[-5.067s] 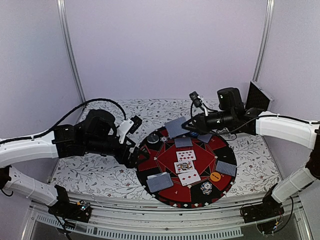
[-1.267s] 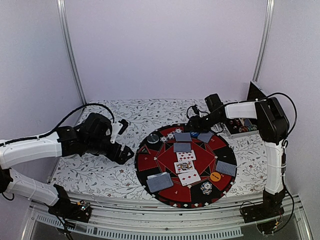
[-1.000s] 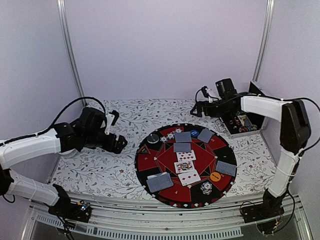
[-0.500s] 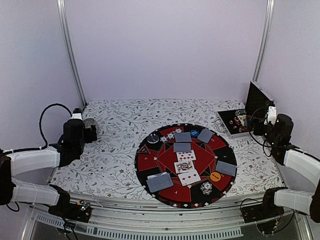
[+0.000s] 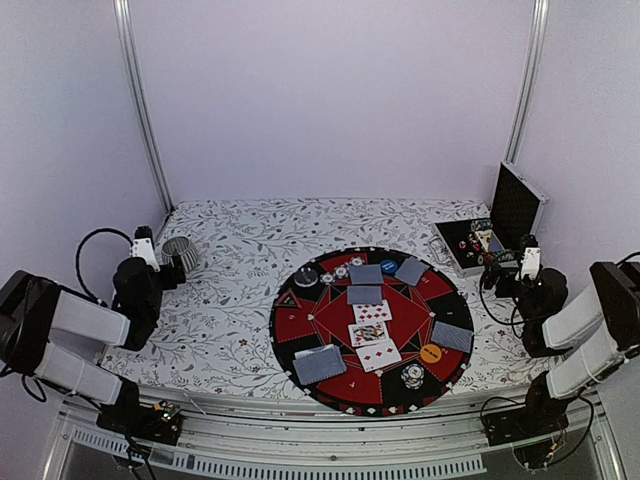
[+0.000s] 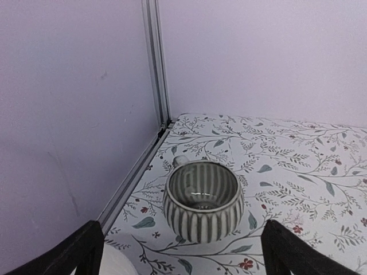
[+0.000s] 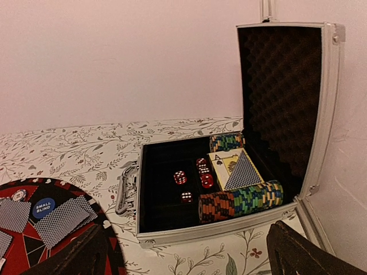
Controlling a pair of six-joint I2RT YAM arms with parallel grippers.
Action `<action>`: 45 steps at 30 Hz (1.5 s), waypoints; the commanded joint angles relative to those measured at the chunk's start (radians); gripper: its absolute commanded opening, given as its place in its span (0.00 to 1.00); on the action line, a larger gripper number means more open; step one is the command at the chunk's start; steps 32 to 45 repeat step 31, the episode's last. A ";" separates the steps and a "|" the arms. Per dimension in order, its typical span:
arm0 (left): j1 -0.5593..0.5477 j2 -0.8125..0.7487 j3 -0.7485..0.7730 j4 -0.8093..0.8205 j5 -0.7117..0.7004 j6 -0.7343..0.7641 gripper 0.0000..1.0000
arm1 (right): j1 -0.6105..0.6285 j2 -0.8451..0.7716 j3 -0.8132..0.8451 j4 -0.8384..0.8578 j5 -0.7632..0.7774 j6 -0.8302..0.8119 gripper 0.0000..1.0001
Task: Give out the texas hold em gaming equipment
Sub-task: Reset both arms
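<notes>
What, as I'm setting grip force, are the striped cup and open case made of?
The grey-striped round cup looks like glazed ceramic: glossy glint inside. The silver-edged open case seems aluminium-framed: matte metal rims, dark egg-crate foam lining.

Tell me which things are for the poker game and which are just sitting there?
For the game: cards, poker chips, blue disc, orange disc, dark disc, triangle, round mat, open metal case.
Just sitting there: striped cup.
</notes>
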 commanded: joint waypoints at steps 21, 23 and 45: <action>0.104 0.242 -0.013 0.436 0.162 0.091 0.98 | -0.012 0.105 0.110 0.068 -0.096 -0.066 0.99; 0.120 0.223 0.007 0.356 0.180 0.064 0.98 | -0.012 0.103 0.111 0.062 -0.078 -0.053 0.99; 0.132 0.231 0.013 0.364 0.192 0.063 0.98 | -0.013 0.105 0.112 0.060 -0.077 -0.053 0.99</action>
